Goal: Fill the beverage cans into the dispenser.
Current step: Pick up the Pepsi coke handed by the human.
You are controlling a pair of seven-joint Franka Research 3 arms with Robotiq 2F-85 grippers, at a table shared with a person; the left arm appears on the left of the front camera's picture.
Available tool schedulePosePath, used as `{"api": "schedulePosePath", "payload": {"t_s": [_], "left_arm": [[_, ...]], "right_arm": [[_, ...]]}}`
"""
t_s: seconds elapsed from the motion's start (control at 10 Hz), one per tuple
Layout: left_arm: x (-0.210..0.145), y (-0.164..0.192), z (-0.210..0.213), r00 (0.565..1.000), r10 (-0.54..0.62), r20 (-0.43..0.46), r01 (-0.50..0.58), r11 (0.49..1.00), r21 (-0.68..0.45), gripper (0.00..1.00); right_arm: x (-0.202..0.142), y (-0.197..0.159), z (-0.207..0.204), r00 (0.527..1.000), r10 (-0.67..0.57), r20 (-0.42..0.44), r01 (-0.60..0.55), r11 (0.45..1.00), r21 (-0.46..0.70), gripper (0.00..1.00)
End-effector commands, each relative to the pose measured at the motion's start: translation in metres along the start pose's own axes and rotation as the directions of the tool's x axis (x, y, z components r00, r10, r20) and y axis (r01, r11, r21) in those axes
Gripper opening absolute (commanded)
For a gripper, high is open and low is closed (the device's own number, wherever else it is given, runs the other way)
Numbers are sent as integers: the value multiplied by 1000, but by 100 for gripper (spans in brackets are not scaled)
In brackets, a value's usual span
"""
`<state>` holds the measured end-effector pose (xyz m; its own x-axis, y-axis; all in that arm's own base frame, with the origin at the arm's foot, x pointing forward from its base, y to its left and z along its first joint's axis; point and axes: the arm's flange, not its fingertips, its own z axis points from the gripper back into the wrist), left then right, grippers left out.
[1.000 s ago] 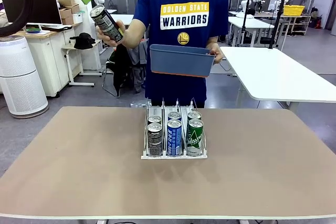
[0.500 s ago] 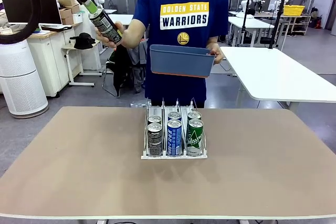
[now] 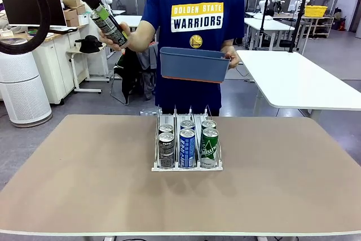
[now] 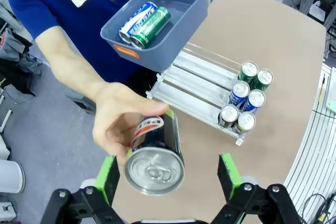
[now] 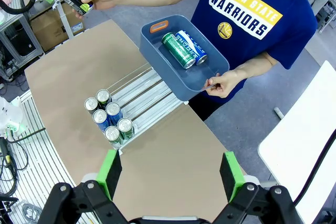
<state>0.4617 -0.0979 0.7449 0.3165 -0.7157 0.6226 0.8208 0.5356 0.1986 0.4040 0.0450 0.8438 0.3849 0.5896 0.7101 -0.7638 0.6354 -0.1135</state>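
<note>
Six cans (image 3: 187,142) stand in the rack (image 3: 186,169) at the middle of the bench (image 3: 84,184). They sit two deep in each of its three lanes, at the end nearest me, and the lanes behind them are free. Two more cans (image 5: 184,48), one blue and one green, lie on their sides in the tub (image 3: 194,65) that the person holds up beyond the rack.

What matters now is the dark can (image 4: 155,153), offered by the person's other hand (image 4: 115,124) high off the bench on my left side. It sits between the fingers of my left pincer (image 4: 167,174), which is released and grips nothing. The silver top faces my wrist camera, so the can's long axis runs roughly along the fingers, not across them. It lies closer to one green pad, with a clear gap to the other. The person's fingers wrap the can's body on the near-pad side.

I judge the next move to be closing on the can, and those fingers are what I would watch. My right pincer (image 5: 170,174) is also released and empty, hanging high over the bench and well apart from the offered can, so the left arm is the one to take it.
</note>
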Motion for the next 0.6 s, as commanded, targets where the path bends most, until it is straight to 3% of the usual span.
{"api": "schedulePosePath", "payload": {"t_s": [0.0, 0.3, 0.5], "left_arm": [[-1, -3, 1, 1000, -3, -20, 3, 1000, -5, 100], [0, 1, 2, 1000, 9, 7, -9, 1000, -25, 100], [3, 3, -4, 999, -47, -6, 47, 999, 20, 100]], "right_arm": [[1, 1, 0, 1000, 0, 0, 0, 1000, 8, 100], [1, 1, 0, 1000, 0, 0, 0, 1000, 8, 100], [1, 1, 0, 1000, 0, 0, 0, 1000, 8, 100]]}}
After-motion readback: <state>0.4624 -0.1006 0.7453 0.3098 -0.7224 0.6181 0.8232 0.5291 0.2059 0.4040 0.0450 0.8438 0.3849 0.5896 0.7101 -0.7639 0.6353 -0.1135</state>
